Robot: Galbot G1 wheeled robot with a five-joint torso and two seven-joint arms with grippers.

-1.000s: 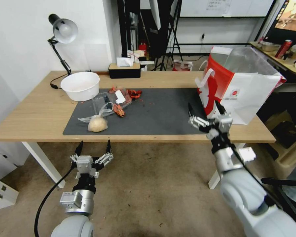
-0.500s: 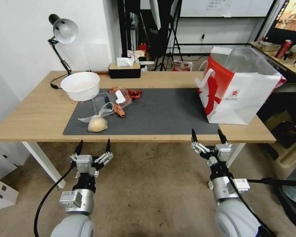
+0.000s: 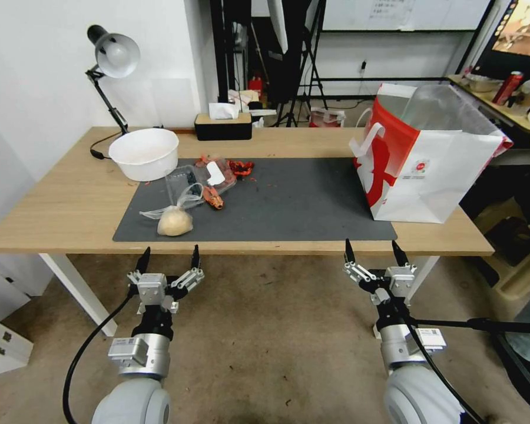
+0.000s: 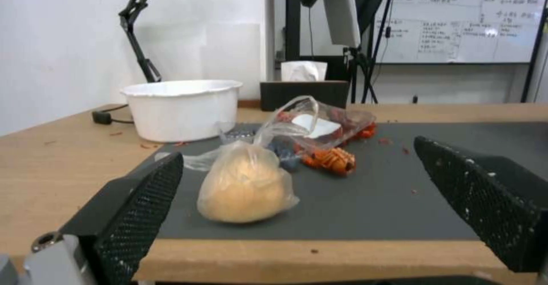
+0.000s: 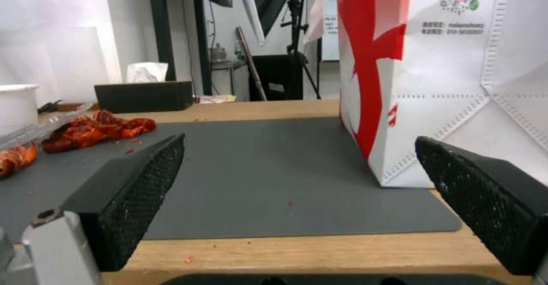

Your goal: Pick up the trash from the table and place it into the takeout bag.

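The trash lies at the left of the table (image 3: 70, 200) on a dark grey mat (image 3: 300, 206). It includes a clear bag with a tan bun (image 3: 174, 221) (image 4: 246, 186), a clear wrapper with red shells (image 3: 209, 179) (image 4: 325, 126) and a white bowl (image 3: 143, 153) (image 4: 181, 107). At the table's right end the takeout bag (image 3: 421, 159) (image 5: 434, 75) stands upright, white with a red side. My left gripper (image 3: 171, 249) is held open just in front of the table's front edge, facing the bun. Farther right along that edge, my right gripper (image 3: 372, 242) is open and empty, its fingers (image 5: 131, 195) pointing at the bag.
A desk lamp (image 3: 113, 56) and a black tissue box (image 3: 222, 125) stand along the table's back edge. Loose red shells (image 3: 240, 167) (image 5: 94, 131) lie on the mat. White table legs (image 3: 76, 288) flank the arms. Another table with cans (image 3: 512, 88) is at far right.
My right gripper has dropped from beside the takeout bag well above the table to in front of the front edge, staying open. The left gripper has risen slightly.
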